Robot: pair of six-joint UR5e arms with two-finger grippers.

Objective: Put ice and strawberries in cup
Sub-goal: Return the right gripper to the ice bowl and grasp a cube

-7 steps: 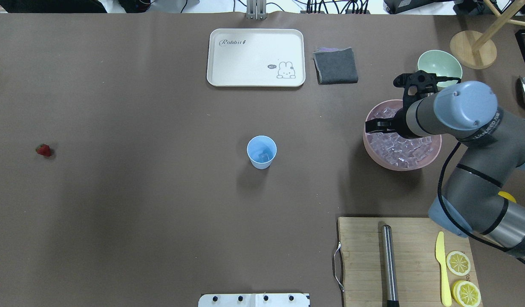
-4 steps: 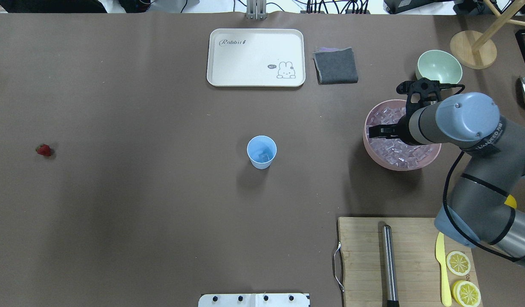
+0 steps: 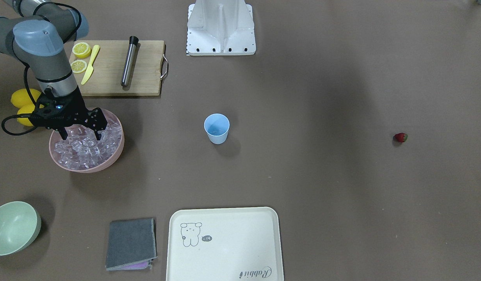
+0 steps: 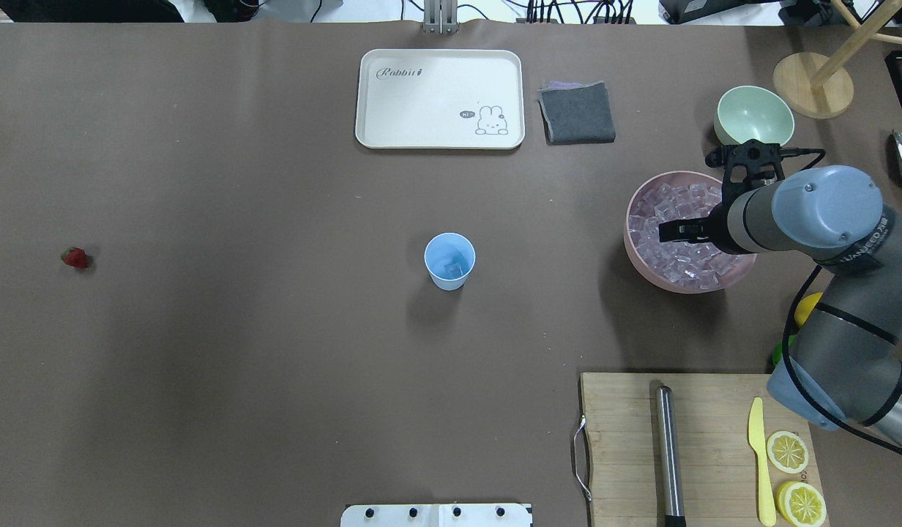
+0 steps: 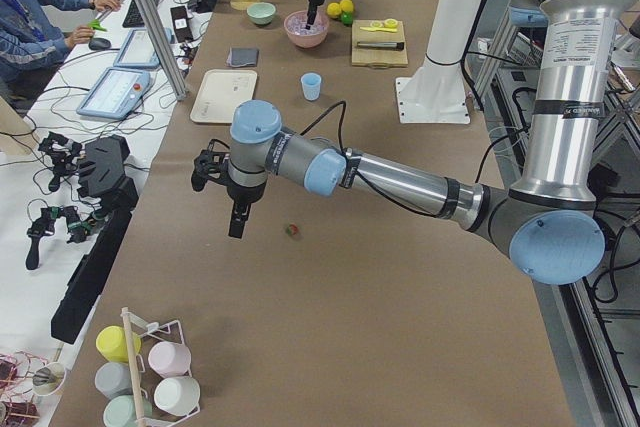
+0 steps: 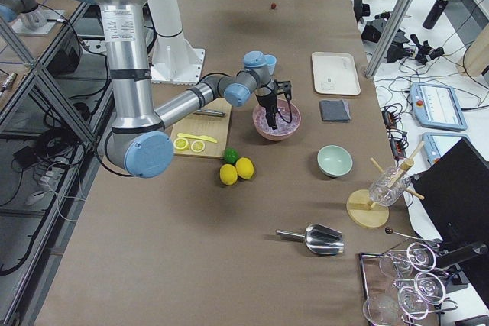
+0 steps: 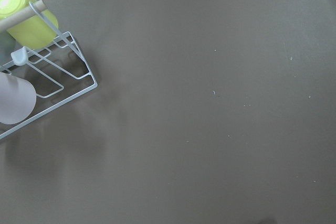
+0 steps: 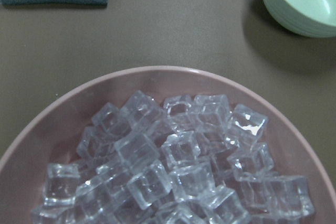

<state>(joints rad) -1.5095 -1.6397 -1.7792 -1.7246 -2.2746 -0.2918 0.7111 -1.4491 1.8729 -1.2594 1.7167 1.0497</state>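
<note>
Right gripper (image 3: 81, 133) hangs over the ice (image 3: 82, 154) in the pink bowl (image 3: 121, 146), jaws wide; cup (image 4: 449, 260) stands mid-table. Strawberry (image 4: 75, 257) lies well apart, near the left gripper (image 5: 235, 222); its jaws I cannot tell.

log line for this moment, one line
right tool: open over ice in pink bowl | cup: upright | strawberry: not yet in cup | left tool: unclear

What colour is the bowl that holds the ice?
The bowl is pink; the exterior front-facing view shows it best.
</note>
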